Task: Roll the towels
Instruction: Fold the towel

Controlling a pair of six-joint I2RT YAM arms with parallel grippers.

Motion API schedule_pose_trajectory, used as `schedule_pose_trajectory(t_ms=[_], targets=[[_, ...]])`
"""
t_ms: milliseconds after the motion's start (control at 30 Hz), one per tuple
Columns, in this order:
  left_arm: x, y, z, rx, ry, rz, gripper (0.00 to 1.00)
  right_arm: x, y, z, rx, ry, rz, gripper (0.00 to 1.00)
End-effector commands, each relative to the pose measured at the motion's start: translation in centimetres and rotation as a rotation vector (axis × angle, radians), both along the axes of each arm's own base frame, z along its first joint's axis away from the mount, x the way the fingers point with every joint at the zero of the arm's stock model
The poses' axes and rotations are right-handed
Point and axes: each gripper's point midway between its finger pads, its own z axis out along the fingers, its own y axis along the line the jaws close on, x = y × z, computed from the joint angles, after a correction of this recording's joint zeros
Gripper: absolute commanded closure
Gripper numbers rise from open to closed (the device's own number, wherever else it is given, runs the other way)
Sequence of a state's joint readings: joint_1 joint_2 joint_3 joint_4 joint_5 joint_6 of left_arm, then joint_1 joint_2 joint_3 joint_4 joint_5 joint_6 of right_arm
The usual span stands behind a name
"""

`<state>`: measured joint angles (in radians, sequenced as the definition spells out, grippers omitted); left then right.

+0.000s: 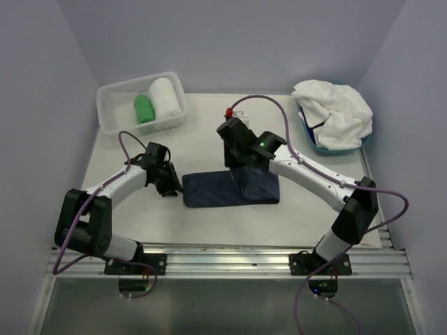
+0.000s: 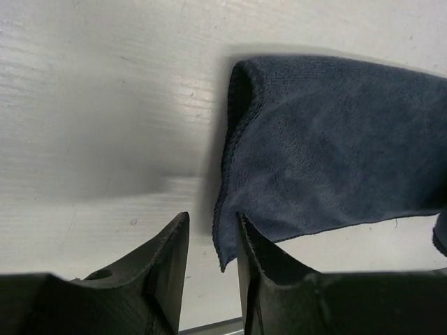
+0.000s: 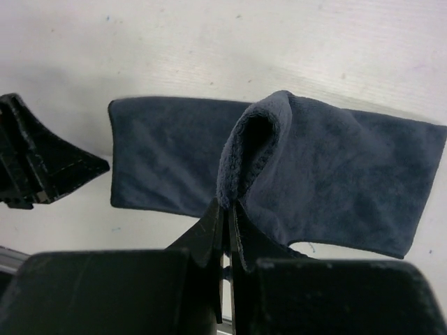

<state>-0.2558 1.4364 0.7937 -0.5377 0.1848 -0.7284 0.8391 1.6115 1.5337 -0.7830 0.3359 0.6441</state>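
Observation:
A dark navy towel [image 1: 216, 190] lies folded in a strip at the table's middle. My right gripper [image 1: 241, 167] is shut on a pinched fold of the navy towel's near edge [image 3: 244, 157] and lifts it into a ridge. My left gripper [image 1: 170, 185] is open at the towel's left end; in the left wrist view the towel's corner [image 2: 225, 244] hangs between my fingers [image 2: 171, 255], not gripped. A rolled green towel [image 1: 144, 108] and a rolled white towel [image 1: 164, 98] lie in a clear bin [image 1: 112, 94] at the back left.
A blue basket [image 1: 311, 136] at the back right holds a heap of white towels [image 1: 335, 108]. A metal rail [image 1: 230, 255] runs along the table's near edge. The left gripper's fingers show at the left in the right wrist view [image 3: 42, 171].

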Motion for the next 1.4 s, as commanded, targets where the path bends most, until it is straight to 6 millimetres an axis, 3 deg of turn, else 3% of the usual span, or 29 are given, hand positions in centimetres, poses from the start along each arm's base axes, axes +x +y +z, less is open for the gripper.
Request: schedule_pose_trajectory(t_ms=[0, 300, 467, 900, 1367], targets=[[-0.1, -0.4, -0.3, -0.025, -0.021, -0.031, 0.66, 0.0, 4.0, 1.1, 0.052, -0.017, 0.058, 1.0], [-0.5, -0.7, -3.0, -0.042, 0.021, -0.035, 0.83, -1.3, 10.5, -3.3, 0.027, 0.065, 0.18, 1.0], [-0.8, -0.7, -3.4, -0.037, 0.027, -0.035, 0.88, -1.8, 12.6, -3.9, 0.032, 0.077, 0.22, 1.0], [-0.8, -0.6, -3.6, -0.038, 0.033, -0.029, 0.99, -2.0, 15.1, -7.0, 0.015, 0.131, 0.254, 1.0], [-1.1, -0.4, -3.7, -0.029, 0.041, -0.024, 0.99, -3.0, 18.0, -9.8, 0.033, 0.183, 0.306, 1.0]])
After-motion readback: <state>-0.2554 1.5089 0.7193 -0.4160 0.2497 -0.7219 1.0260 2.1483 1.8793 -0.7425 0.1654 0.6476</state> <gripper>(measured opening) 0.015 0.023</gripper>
